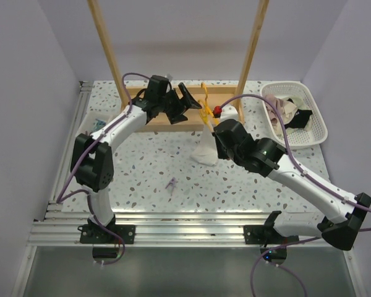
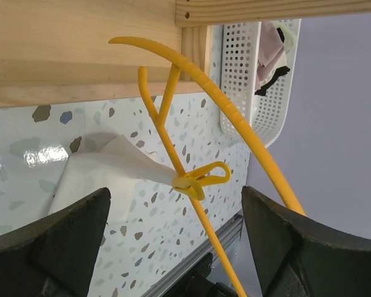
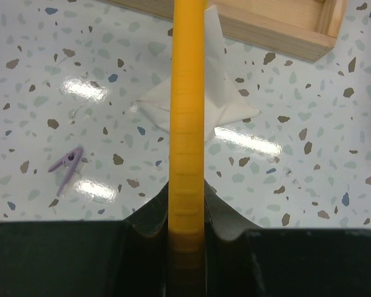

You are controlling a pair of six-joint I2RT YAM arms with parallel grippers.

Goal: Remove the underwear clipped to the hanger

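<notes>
The yellow-orange hanger stands upright by the wooden rack base. My right gripper is shut on its arm, which fills the middle of the right wrist view. The white underwear hangs limp from it down to the table, held at one corner by a yellow clip; it also shows in the left wrist view and the right wrist view. My left gripper is open, its jaws wide on either side of the hanger and the clip.
A tall wooden rack frame stands at the back. A white slotted basket with cloths sits at the back right. A loose purple clip lies on the speckled table in front.
</notes>
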